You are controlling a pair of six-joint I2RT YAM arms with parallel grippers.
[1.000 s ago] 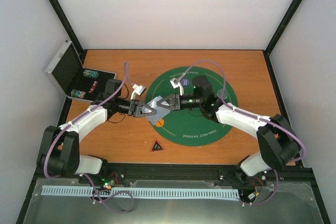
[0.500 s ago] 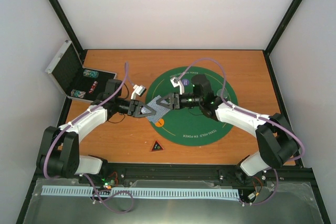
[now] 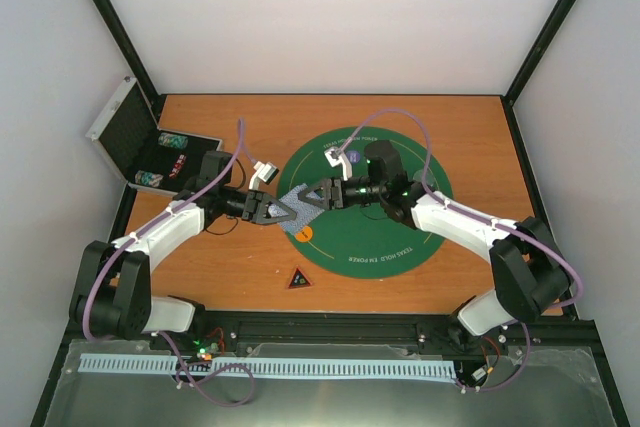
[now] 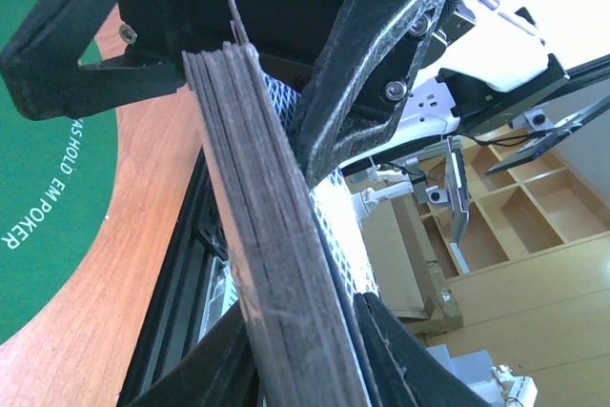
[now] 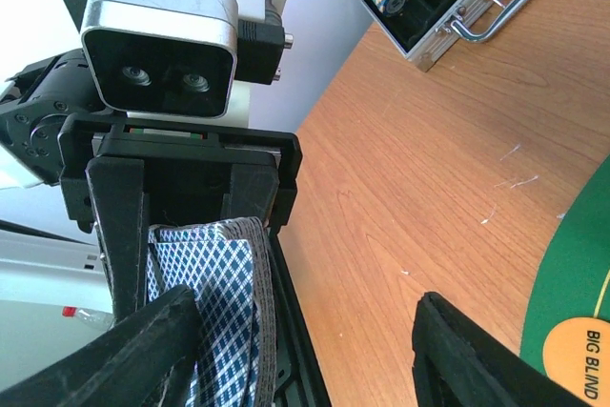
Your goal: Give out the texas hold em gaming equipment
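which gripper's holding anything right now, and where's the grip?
Left gripper clamps the card deck across its flat faces at one end. Right gripper is open, straddling the deck's other end without gripping.

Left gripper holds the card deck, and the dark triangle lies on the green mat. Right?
No. The top view shows the dark triangle on bare wood, just off the green mat's near edge. The left gripper does hold the card deck.

The cards (image 3: pixel 298 203) in left hand (image 3: pixel 281 211) block right hand (image 3: pixel 319 194).
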